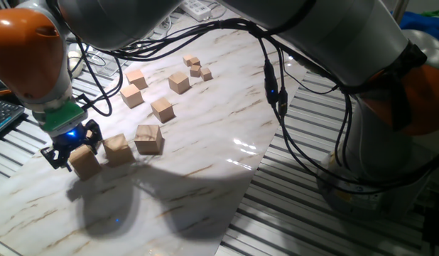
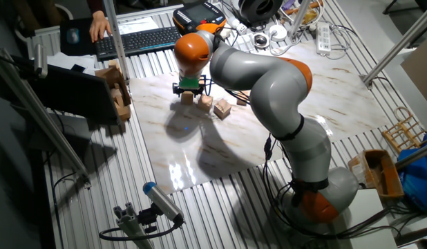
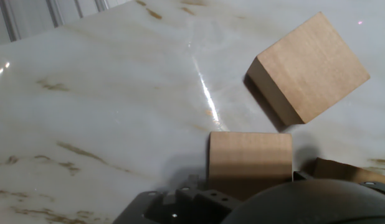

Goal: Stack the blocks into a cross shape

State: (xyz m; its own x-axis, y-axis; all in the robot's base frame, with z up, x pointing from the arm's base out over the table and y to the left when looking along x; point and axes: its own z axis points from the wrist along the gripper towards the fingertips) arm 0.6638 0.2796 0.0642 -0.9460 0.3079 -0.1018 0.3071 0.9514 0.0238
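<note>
Three large tan blocks stand in a row at the near left of the marble board. My gripper point(image 1: 75, 149) is down over the leftmost block point(image 1: 84, 162), fingers straddling it loosely while it rests on the board. Beside it stand a second block point(image 1: 118, 149) and a third block point(image 1: 148, 139). A fourth similar cube point(image 1: 161, 109) lies farther back. In the hand view the straddled block point(image 3: 250, 155) sits at the bottom centre, its lower part hidden by the hand, with the neighbouring block point(image 3: 308, 68) up to the right. The other fixed view shows the gripper point(image 2: 188, 93) at the row's end.
Medium wooden cubes point(image 1: 132, 94) point(image 1: 179, 83) and tiny cubes point(image 1: 196, 70) lie at the back of the board. Black cables point(image 1: 276, 92) hang from the arm over the board's right edge. A keyboard point(image 2: 141, 40) and a person's hand point(image 2: 99, 26) are beyond the far side.
</note>
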